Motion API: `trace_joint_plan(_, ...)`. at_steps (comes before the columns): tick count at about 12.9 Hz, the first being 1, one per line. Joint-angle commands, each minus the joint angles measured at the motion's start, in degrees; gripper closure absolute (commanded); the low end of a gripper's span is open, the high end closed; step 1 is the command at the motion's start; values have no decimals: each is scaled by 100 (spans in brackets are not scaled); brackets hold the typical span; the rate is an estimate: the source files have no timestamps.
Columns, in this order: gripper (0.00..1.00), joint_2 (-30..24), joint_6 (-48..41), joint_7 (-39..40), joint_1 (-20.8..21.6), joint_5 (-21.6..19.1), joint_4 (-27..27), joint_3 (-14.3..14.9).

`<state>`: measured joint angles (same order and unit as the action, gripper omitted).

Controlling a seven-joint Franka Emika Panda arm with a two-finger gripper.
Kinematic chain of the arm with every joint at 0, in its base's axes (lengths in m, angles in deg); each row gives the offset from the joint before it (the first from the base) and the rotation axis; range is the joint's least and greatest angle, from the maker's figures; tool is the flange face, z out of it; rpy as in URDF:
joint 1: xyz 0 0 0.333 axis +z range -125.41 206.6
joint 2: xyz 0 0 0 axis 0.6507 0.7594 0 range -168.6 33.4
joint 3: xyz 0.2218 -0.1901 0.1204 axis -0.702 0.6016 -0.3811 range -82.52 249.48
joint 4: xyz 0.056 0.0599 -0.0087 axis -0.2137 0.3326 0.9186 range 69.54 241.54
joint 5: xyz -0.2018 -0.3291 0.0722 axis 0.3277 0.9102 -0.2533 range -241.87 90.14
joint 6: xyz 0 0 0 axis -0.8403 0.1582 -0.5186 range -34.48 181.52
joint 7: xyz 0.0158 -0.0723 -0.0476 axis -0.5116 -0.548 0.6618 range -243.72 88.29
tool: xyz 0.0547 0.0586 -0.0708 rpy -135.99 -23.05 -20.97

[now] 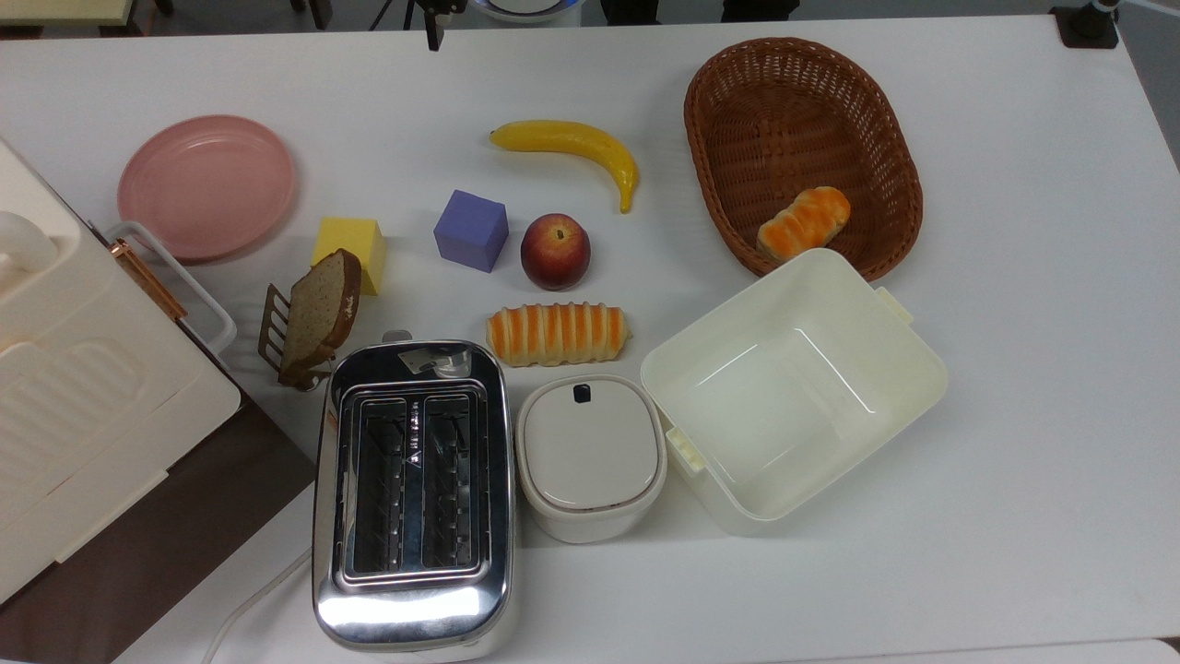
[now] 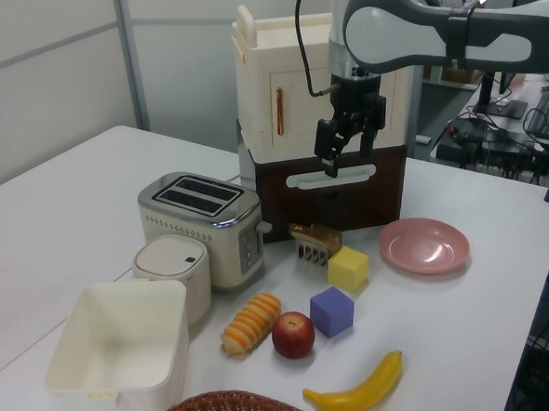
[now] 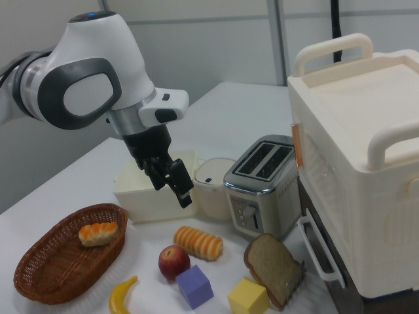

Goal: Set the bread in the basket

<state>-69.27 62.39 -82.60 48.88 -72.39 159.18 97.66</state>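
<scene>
The bread [image 1: 558, 334] [image 2: 251, 322] [image 3: 198, 242], a long roll with orange and cream stripes, lies flat on the white table between the apple and a small white lidded pot. The dark woven basket [image 1: 793, 129] [image 2: 243, 410] [image 3: 52, 261] stands apart from it at the top view's upper right, with a short stubby striped roll [image 1: 804, 221] [image 3: 98, 233] inside. My gripper [image 2: 329, 164] [image 3: 174, 193] hangs open and empty in the air, well above the table, higher than the bread and touching nothing.
A chrome toaster [image 1: 412, 480], the lidded pot [image 1: 590, 456] and a cream square tub [image 1: 793, 387] crowd the bread's near side. An apple [image 1: 555, 251], banana [image 1: 572, 148], purple cube [image 1: 471, 231], yellow cube [image 1: 355, 247], racked bread slice [image 1: 318, 314], pink plate [image 1: 207, 184] and large cream box [image 1: 83, 387] surround it.
</scene>
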Motion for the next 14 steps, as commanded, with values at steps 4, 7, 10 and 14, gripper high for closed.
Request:
trace_joint_plan(4,0,-149,-297,517,94,-111,41,94)
trace_joint_plan(7,0,-184,-297,410,77,-119,32,103)
trace_joint_plan(10,0,-184,-288,410,59,-119,41,112)
trace_joint_plan(14,0,-202,-323,401,59,-128,93,129)
